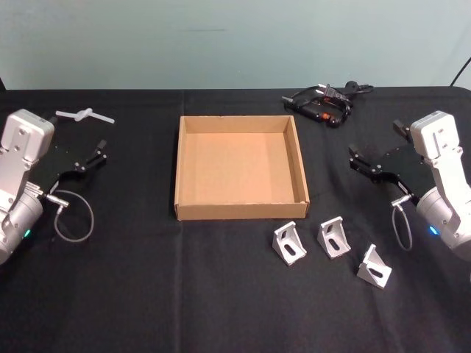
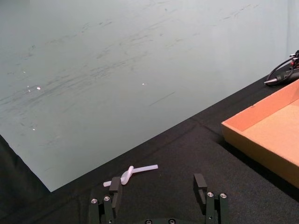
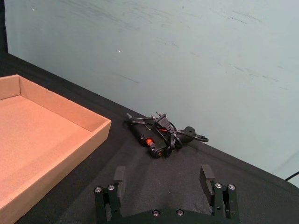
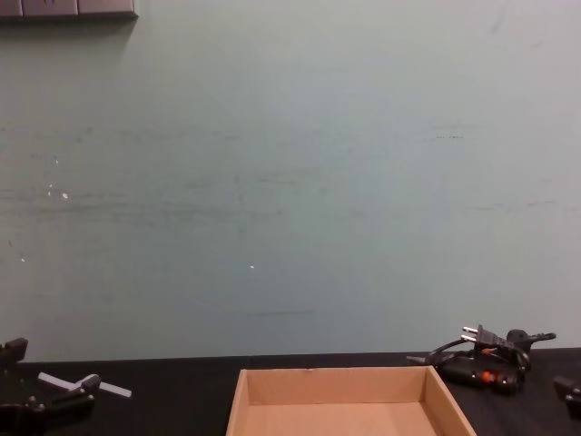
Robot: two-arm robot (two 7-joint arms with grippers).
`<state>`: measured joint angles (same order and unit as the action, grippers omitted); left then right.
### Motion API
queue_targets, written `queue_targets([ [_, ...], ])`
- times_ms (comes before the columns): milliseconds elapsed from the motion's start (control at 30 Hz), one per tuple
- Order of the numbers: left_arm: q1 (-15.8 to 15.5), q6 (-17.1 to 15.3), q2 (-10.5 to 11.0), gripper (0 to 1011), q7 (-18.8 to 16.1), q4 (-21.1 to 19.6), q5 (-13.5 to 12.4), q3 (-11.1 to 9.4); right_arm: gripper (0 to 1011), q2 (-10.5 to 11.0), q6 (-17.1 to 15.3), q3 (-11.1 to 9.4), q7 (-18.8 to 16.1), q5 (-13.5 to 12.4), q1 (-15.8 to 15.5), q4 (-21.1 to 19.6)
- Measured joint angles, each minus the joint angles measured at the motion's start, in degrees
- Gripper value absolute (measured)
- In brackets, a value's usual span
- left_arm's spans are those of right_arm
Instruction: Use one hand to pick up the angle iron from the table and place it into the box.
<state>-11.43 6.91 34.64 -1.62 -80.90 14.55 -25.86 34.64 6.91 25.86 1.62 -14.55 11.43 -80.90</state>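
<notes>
Starting nearest the robot, you are looking at three silver brackets sitting on the black table [image 1: 147, 294], in front of the box and towards its right-hand corner. The left angle iron [image 1: 290, 243] and the middle angle iron [image 1: 333, 236] are standing side by side just in front of the box's near wall, close together but not touching. The right angle iron [image 1: 374, 266] is lying a little nearer to the robot and further right, apart from the other two. Nothing is touching any of them.

Moving back, the brown cardboard box [image 1: 239, 210] is resting mid-table with nothing inside it. Your two arms are flanking it. The left gripper [image 1: 94, 154] is hovering well to the left of the box, its fingers spread wide and gripping nothing; its wrist camera is showing the same open gripper [image 2: 158, 184] above bare cloth. The right gripper [image 1: 374, 143] is hanging to the right of the box, behind the brackets and well clear of them, likewise gaping open and empty [image 3: 163, 173].

Further off, a knotted white plastic piece [image 1: 85, 115] is lying beyond the left gripper, and a black plug and cable bundle [image 1: 324, 103] is sitting past the box's far right corner. A pale green wall [image 4: 290, 182] is closing off the back.
</notes>
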Motion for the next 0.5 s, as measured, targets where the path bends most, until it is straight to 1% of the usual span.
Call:
queue_targets([
  [500, 0.0, 0.0, 0.0, 1005, 0.0, 0.0, 0.0, 0.0, 1000, 0.0, 0.0, 0.0, 0.0, 0.0, 0.0, 0.0],
])
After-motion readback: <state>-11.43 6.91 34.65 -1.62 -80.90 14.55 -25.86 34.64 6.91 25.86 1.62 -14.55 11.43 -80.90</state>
